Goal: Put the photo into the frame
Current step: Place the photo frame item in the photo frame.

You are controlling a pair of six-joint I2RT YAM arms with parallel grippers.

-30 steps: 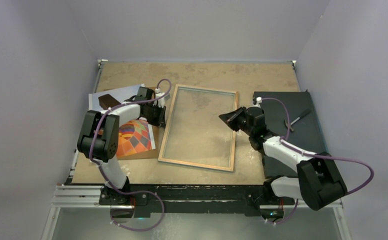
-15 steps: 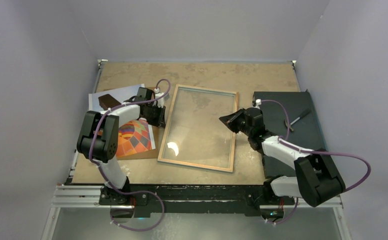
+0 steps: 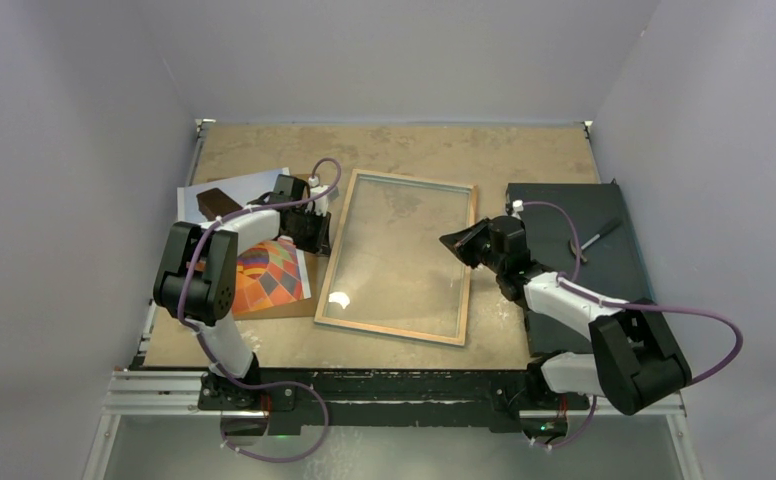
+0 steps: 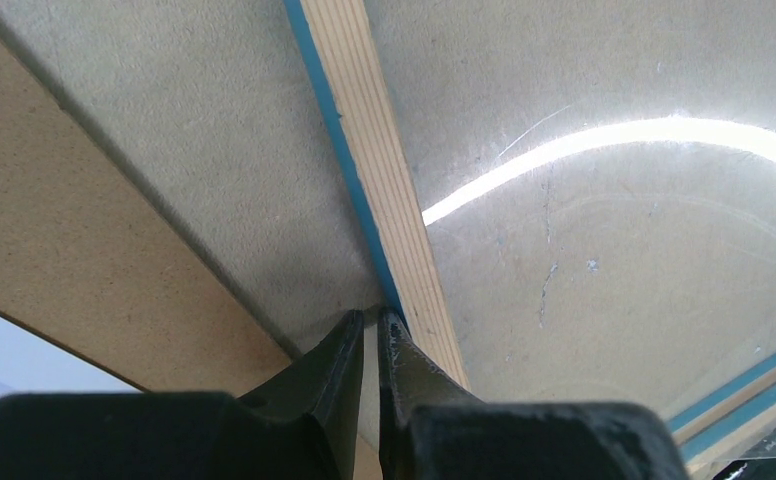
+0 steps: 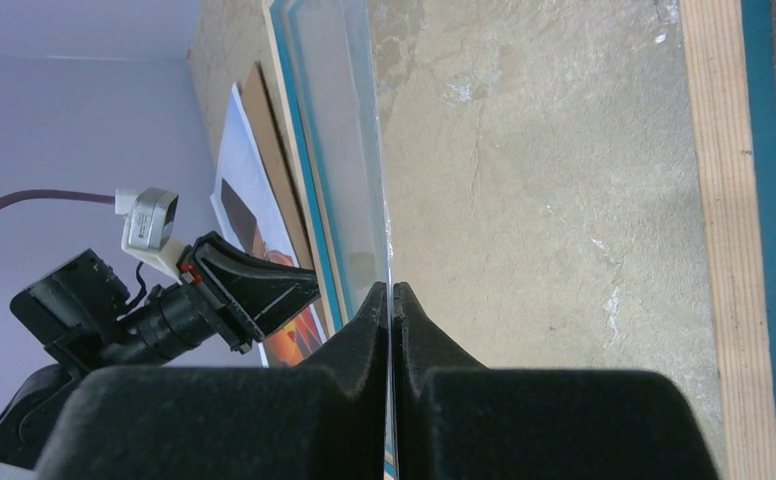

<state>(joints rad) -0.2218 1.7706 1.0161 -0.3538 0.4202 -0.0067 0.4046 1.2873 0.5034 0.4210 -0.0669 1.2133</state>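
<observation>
Evidently I have the glass pane raised in my right gripper and my left gripper against the frame in the middle of the desk, which I judge is to steady or tip it, back side up, so it can take the print. My left gripper is closed to a sliver just outside the wood rim facing the desk's left edge. My right gripper is squeezed fully together on a thin edge on the opposite side. The photo lies face up on the brown backing board near the desk's left edge, just beside the frame and not yet in it. My left arm covers part of the print. I cannot tell whether the frame is clear of the desk.
</observation>
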